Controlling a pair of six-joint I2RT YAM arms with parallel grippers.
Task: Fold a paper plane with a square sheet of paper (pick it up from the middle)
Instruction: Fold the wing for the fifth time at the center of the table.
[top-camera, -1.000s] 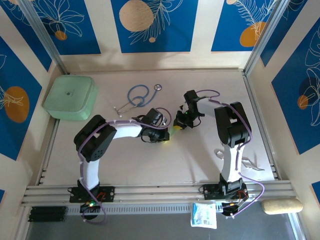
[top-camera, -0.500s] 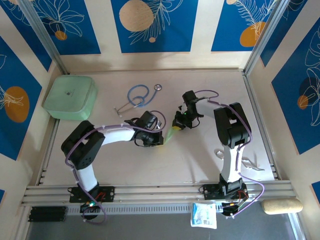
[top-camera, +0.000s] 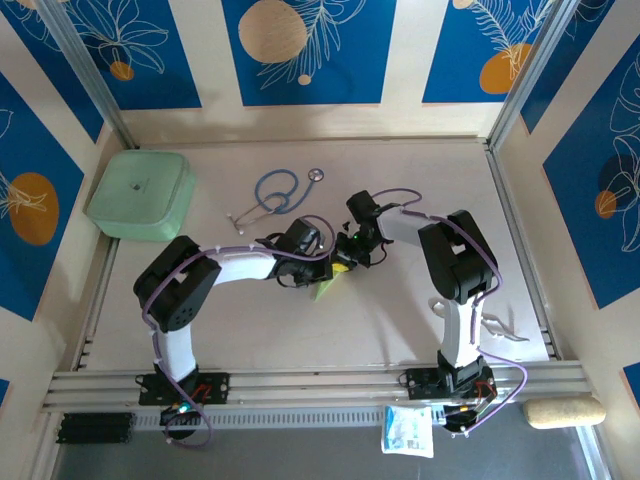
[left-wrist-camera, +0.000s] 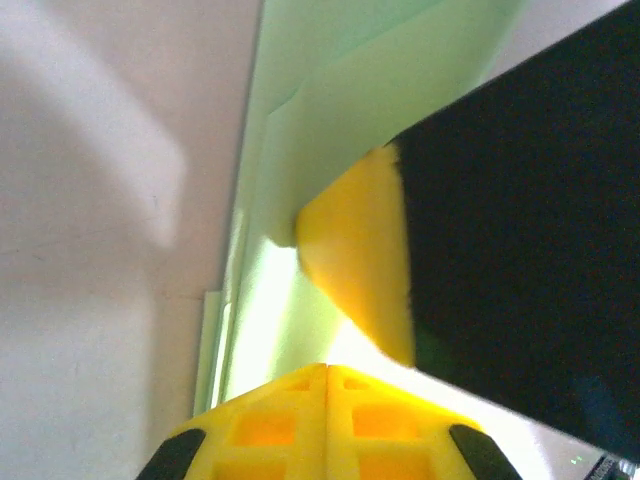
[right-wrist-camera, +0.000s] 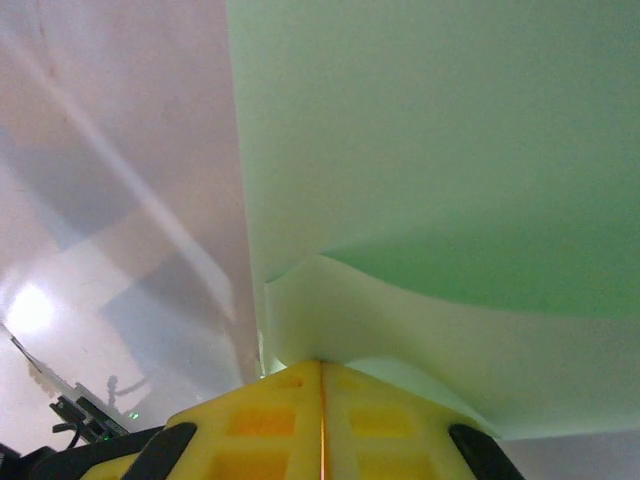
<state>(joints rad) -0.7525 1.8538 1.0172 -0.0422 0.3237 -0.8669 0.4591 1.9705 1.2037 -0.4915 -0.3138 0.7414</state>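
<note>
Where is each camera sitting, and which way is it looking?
Top external: above and behind the arms, looking down at the table; both arms show.
Left wrist: on the left arm, looking along the shut left gripper at the folded green paper.
Right wrist: on the right arm, looking along the shut right gripper.
Shared: both wrist views show that paper, pinched.

From above, my left gripper and right gripper cover most of the paper, a green tip showing at its near end. At my right wrist, the paper's top and right run past the frame.
</note>
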